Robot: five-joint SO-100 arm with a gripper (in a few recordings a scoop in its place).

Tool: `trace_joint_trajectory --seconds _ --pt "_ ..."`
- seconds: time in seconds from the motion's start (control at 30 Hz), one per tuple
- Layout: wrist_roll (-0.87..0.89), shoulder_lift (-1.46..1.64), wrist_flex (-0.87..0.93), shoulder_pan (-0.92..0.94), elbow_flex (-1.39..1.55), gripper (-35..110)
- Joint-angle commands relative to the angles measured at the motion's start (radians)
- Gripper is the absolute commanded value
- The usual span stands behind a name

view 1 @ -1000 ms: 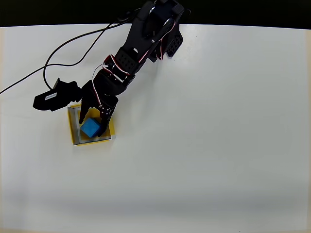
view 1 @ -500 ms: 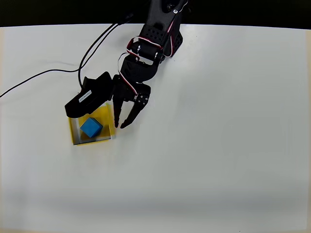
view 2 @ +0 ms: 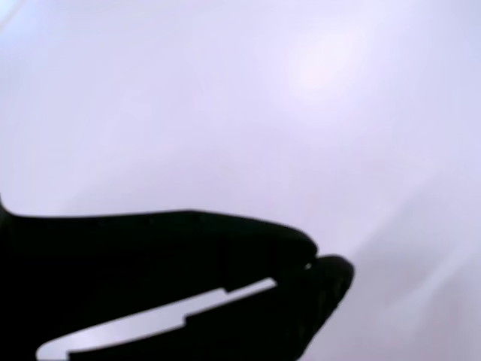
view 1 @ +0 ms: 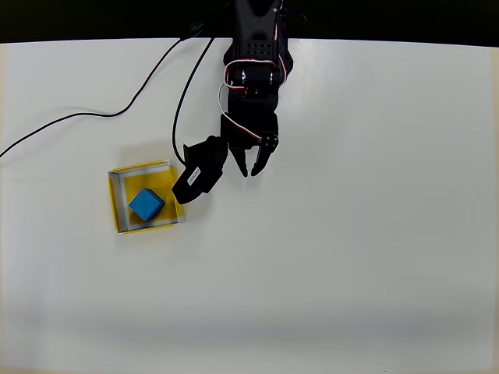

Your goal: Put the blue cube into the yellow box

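Gripper [view 1: 250,171] pulls back toward the base, empty, jaws nearly closed, now well right of the yellow box [view 1: 118,204]. Blue cube [view 1: 146,204] sits inside it, released. Task looks done.

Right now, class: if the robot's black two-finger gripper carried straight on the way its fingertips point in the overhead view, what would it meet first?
Probably only the bare white table. The black two-finger gripper points toward the picture's bottom edge, while the yellow box holding the blue cube lies off to the left. Height is unclear.
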Motion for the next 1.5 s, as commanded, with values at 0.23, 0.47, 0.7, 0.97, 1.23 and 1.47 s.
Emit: trace_joint_trajectory --seconds 0.23,0.47,0.7,0.97,1.23,1.47 --pt "-0.094 0.054 0.247 -0.012 0.072 0" --pt "0.109 0.054 0.308 -0.005 0.072 1" --pt "0.1 0.051 0.307 -0.011 0.072 1" --pt "0.1 0.051 0.307 -0.011 0.072 1" --pt "0.1 0.051 0.307 -0.011 0.072 1" --pt "0.1 0.051 0.307 -0.011 0.072 1"
